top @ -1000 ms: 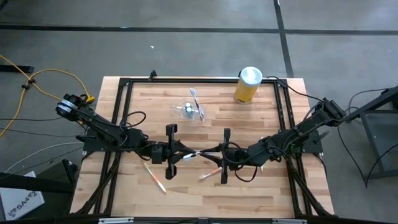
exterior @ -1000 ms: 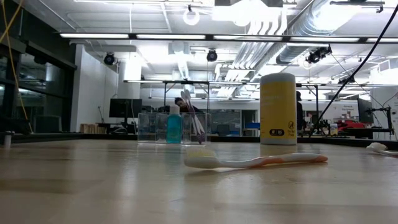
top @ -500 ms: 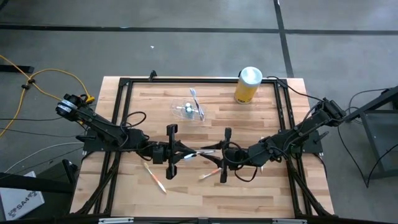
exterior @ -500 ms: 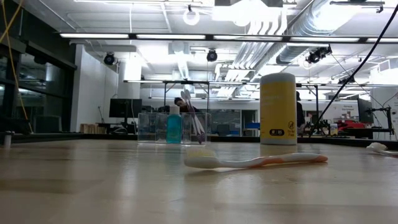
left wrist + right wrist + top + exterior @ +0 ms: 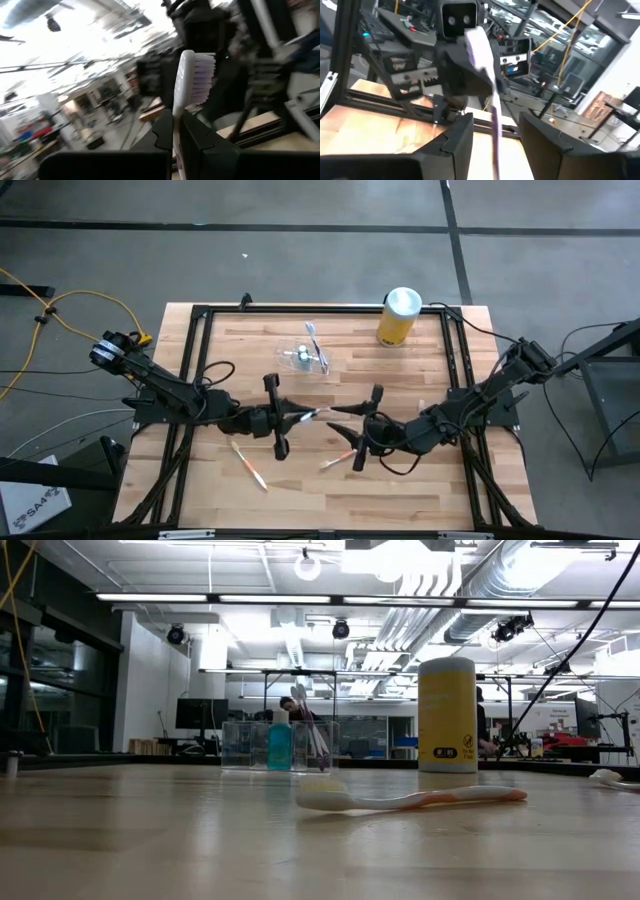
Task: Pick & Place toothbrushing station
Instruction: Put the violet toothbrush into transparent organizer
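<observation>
Wooden tabletop (image 5: 300, 490), both arms meeting near its middle.

Left pincer (image 5: 290, 418): clenched on a white toothbrush (image 5: 308, 416). Left wrist view shows the handle pinched between the two dark fingers (image 5: 200, 145), the bristled head (image 5: 195, 75) standing up beyond them. In the high view the brush juts out from the pincer toward the right arm, above the tabletop.

Right pincer (image 5: 355, 442): released, jaws apart, nothing between the pads. Right wrist view has the two fingers (image 5: 457, 137) spread wide, with the white brush and the left arm's wrist showing in the gap, farther off. Its tips sit just beside the free end of the brush; no contact that I can make out.

Toothbrushing station (image 5: 303, 358): clear plastic holder, toward the far side of the tabletop, well apart from both pincers. Low view shows it upright (image 5: 250, 745), with a blue bottle (image 5: 280, 743) and a slanted brush inside.

Yellow canister (image 5: 398, 317) with white lid: upright near the far right corner.

Two orange-and-white toothbrushes lie flat on the tabletop: one near the left arm (image 5: 248, 464), one below the right pincer (image 5: 338, 459).
</observation>
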Robot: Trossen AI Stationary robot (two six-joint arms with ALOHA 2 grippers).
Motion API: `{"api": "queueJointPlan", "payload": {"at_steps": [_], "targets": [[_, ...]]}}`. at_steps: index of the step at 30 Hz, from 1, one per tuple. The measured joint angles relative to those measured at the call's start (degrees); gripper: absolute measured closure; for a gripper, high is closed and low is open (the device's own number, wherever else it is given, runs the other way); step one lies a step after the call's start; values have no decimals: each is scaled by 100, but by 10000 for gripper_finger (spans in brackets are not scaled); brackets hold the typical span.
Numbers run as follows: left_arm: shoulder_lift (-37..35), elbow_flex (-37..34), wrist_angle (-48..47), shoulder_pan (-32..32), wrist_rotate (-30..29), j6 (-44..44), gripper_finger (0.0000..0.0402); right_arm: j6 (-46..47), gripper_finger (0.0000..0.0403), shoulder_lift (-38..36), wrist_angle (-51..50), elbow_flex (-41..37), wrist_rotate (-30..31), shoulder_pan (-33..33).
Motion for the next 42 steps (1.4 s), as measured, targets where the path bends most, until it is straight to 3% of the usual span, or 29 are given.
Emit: {"api": "queueJointPlan", "payload": {"at_steps": [6, 14, 23, 34, 42], "targets": [[0, 0, -121, 316, -599, -140, 399, -24, 253, 0, 122, 0, 411, 308], [0, 1, -887, 1312, -629, -1094, 399, 61, 254, 0, 104, 0, 837, 668], [0, -163, -1690, 2403, 235, -2485, 399, 685, 254, 0, -487, 0, 977, 912], [74, -461, -1675, 2975, 211, -2853, 399, 1405, 254, 0, -1011, 0, 736, 926], [596, -472, -1445, 3343, 230, -2992, 399, 1569, 254, 0, -1045, 0, 612, 929]]}}
